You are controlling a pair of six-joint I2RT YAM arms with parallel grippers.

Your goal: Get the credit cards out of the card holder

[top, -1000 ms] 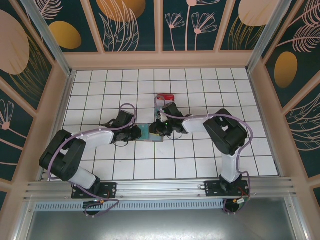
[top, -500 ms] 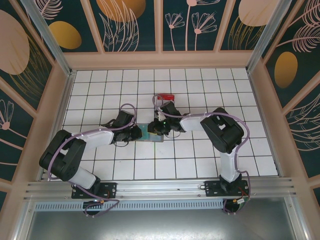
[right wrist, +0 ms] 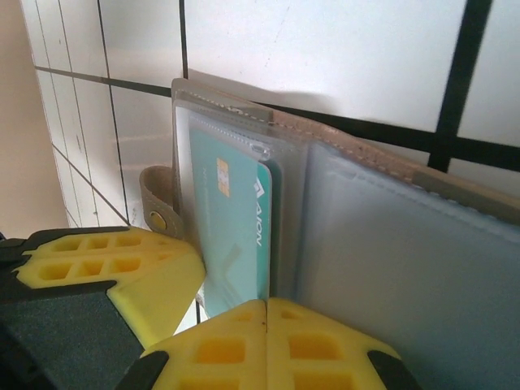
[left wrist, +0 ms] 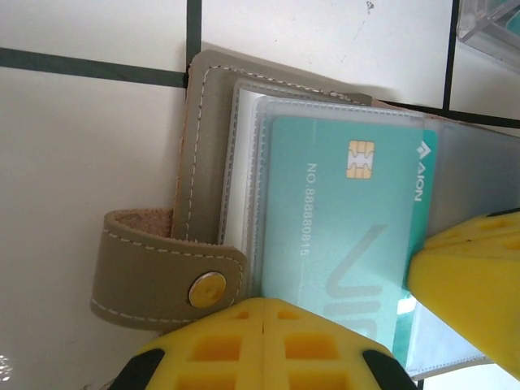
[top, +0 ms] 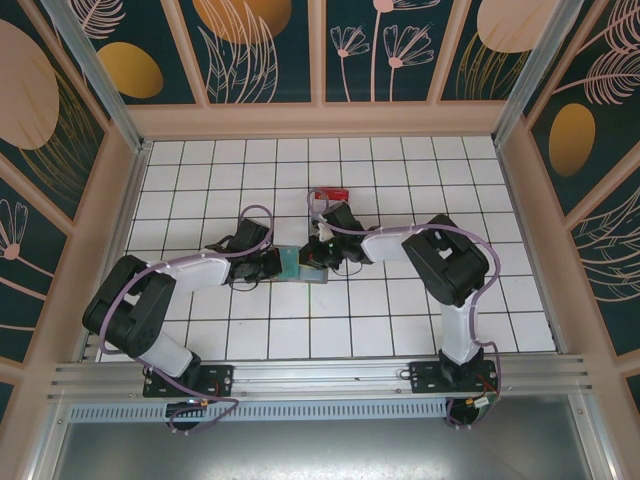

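The card holder (top: pixel 298 263) lies open on the white tiles, grey-brown leather (left wrist: pixel 207 162) with a snap strap (left wrist: pixel 162 272) and a pale blue-grey inner panel (right wrist: pixel 390 268). A teal credit card (left wrist: pixel 333 219) sits in a clear sleeve, its logo end just past the sleeve's mouth. My left gripper (left wrist: pixel 268 313) is shut at the strap-side edge, its tips over the sleeve's border. My right gripper (right wrist: pixel 266 313) is shut, and the card's (right wrist: pixel 231 219) edge runs straight into the seam between its tips. In the top view the left gripper (top: pixel 274 262) and right gripper (top: pixel 318 256) flank the holder.
A red and white stack (top: pixel 330 195) lies about one tile behind the right gripper; its clear corner (left wrist: pixel 491 28) shows in the left wrist view. Wooden enclosure walls (top: pixel 120 200) ring the tiled floor. Open tiles lie in front of the holder.
Both grippers have closed. The right gripper has drawn a little toward the holder's middle, and the left gripper has stayed in place. The holder looks as wide as before from above.
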